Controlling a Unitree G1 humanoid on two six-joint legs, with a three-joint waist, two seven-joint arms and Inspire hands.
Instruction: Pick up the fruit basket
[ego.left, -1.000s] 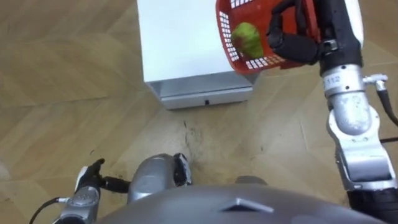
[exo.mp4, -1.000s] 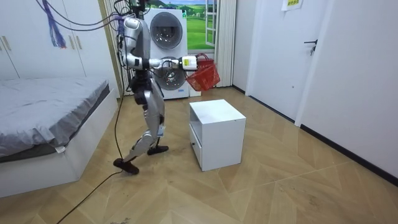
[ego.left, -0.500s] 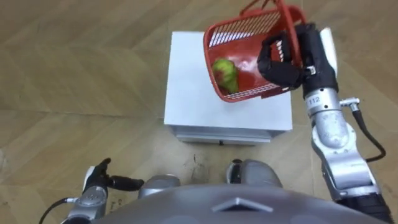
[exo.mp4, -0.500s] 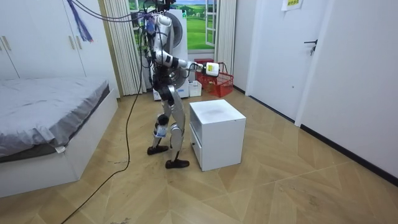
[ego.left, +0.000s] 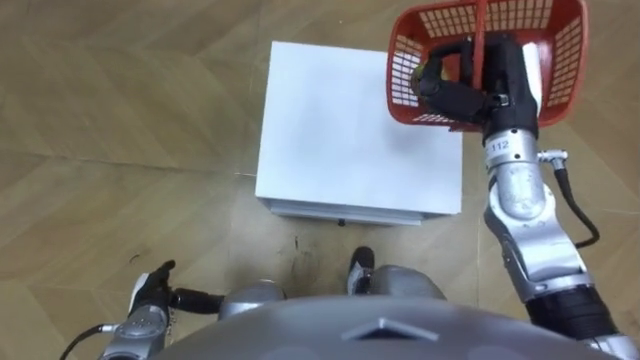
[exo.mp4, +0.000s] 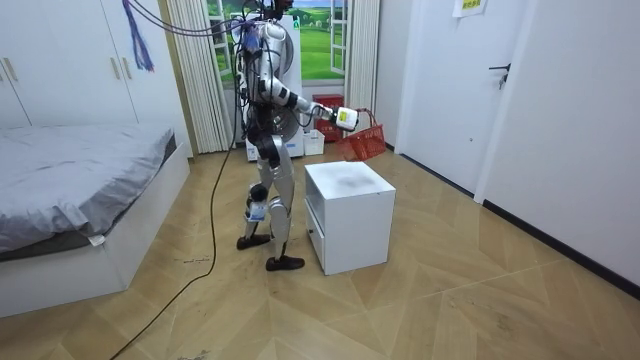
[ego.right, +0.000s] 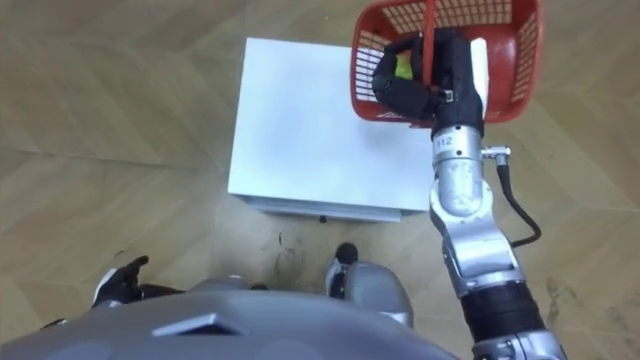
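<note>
Over the far right corner of the white cabinet (ego.left: 340, 130), the red basket (ego.left: 562, 60) hangs in the air, clear of the top. Right hand (ego.left: 470, 85) is curled tight around its handle (ego.left: 479, 25), arm stretched forward. Green fruit (ego.right: 403, 66) is partly visible inside, behind the hand. Left hand (ego.left: 150, 298) sits low by the robot's side, fingers relaxed, holding nothing. Robot stands just beside the cabinet.

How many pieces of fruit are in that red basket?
1: a green fruit in the red basket, peeking out behind the right hand that holds it. More may be hidden.
</note>
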